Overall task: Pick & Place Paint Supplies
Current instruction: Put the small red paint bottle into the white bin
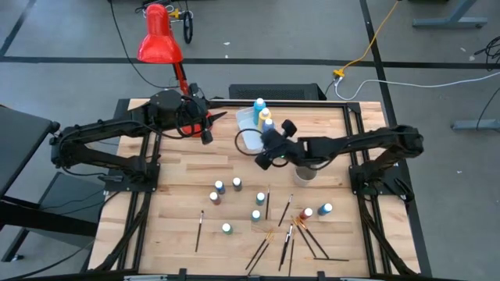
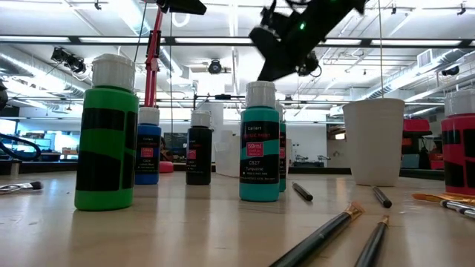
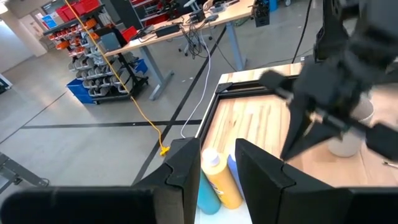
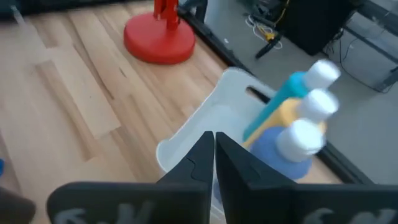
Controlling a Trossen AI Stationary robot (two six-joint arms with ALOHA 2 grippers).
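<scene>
On the wooden table (image 1: 180,179), the right pincer (image 1: 266,158) hangs just past the near rim of the white tub (image 1: 248,129), which sits toward twelve o'clock of the table's middle. Its two dark fingers (image 4: 200,158) are pressed almost together with only a thin slit between them, and nothing is pinched there. Inside the tub three white-capped bottles (image 4: 298,134) lean against each other: a teal one, a yellow one and a blue one.

The left pincer (image 1: 209,119) waits at about eleven o'clock, near the red lamp (image 1: 159,35), pointing toward the tub. Its fingers (image 3: 186,165) are spread partway, with nothing between them; past them the yellow bottle (image 3: 221,177) shows in the tub.

The rest of the paint supplies lie toward six o'clock. Small bottles (image 1: 237,185) stand scattered across the middle of the table, two more (image 1: 316,211) at about four o'clock. Thin paintbrushes (image 1: 291,234) lie crossed over one another near the front edge, one apart (image 1: 199,229) toward seven o'clock. A white cup (image 1: 305,173) stands just beside the right arm. Seen from table height, a green bottle (image 2: 108,133) and a teal one (image 2: 260,144) stand upright nearest.
</scene>
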